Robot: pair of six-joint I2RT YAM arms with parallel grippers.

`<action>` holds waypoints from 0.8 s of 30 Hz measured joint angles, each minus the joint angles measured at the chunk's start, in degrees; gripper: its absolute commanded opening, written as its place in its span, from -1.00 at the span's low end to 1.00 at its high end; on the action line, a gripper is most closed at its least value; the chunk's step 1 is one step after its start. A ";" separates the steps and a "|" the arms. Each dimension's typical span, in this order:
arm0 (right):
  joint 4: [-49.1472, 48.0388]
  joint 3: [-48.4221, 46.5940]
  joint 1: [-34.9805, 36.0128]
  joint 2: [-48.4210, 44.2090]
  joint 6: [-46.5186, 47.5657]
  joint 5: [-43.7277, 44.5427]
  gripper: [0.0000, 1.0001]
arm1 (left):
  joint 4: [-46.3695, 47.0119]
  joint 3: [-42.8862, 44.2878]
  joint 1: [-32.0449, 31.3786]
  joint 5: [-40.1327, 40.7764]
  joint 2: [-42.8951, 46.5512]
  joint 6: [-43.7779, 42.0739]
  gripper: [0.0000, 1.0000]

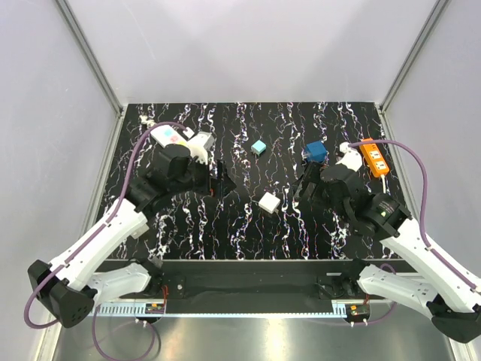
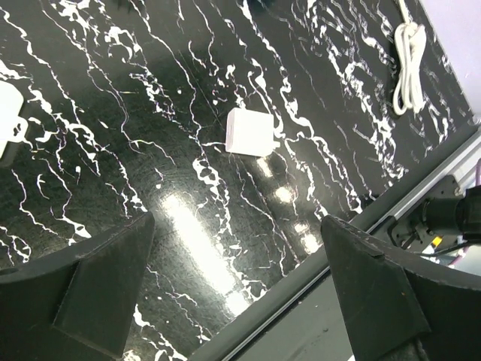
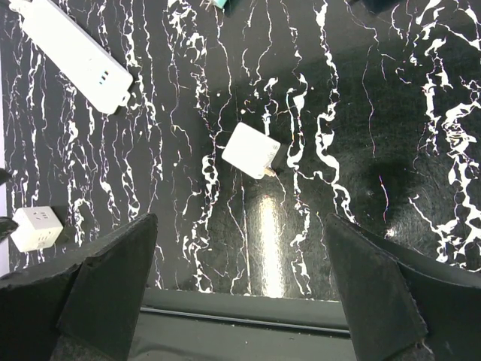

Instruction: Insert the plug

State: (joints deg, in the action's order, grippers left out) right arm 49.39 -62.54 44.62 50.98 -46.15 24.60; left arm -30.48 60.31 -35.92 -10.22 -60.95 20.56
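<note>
The counter [image 1: 248, 233] is a black slab veined with white like marble, and glossy enough to throw the lamps back in bright patches. Far to the left in the right wrist view, a long, flat white power strip [image 3: 71, 53] with rounded corners lies at a slant. Nearer the front edge in that view sits a small white cube adapter [image 3: 36, 228] with socket holes in its face.

The left claw [image 1: 223, 180] hangs over the counter left of centre. Its two matte black, wedge-shaped fingers [image 2: 98, 293] are spread wide with nothing between them. Toward the back, near the middle, lies a small pale teal block [image 1: 258, 147].

The plug [image 1: 269, 202] is a smooth white square brick with softly rounded corners. It lies flat on the counter near the centre, between the two claws and touching neither. In the right wrist view, short metal prongs stick out of one side. It sits apart from every socket in view.

The right claw [image 1: 307, 189] hovers just to the right of the plug, its black fingers [image 3: 383, 293] equally wide apart and holding nothing. Just behind it is a deep blue cube [image 1: 316, 152].

Farther right, an orange power strip [image 1: 373, 158], a narrow bar with pale markings along its top, lies at an angle near the right wall. In the left wrist view, a white cable [image 2: 409, 68] bundled into a tight coil rests on the counter near a wall.
</note>
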 measured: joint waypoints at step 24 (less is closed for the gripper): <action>-3.23 -14.91 0.02 51.74 36.92 -17.94 0.79 | 1.44 -14.60 25.24 -23.96 2.16 11.74 0.86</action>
State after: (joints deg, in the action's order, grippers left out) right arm 46.15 -77.45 44.64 102.72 -9.23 6.66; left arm -29.04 45.71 -10.68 -34.17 -58.78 32.29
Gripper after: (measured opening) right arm 0.913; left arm 0.942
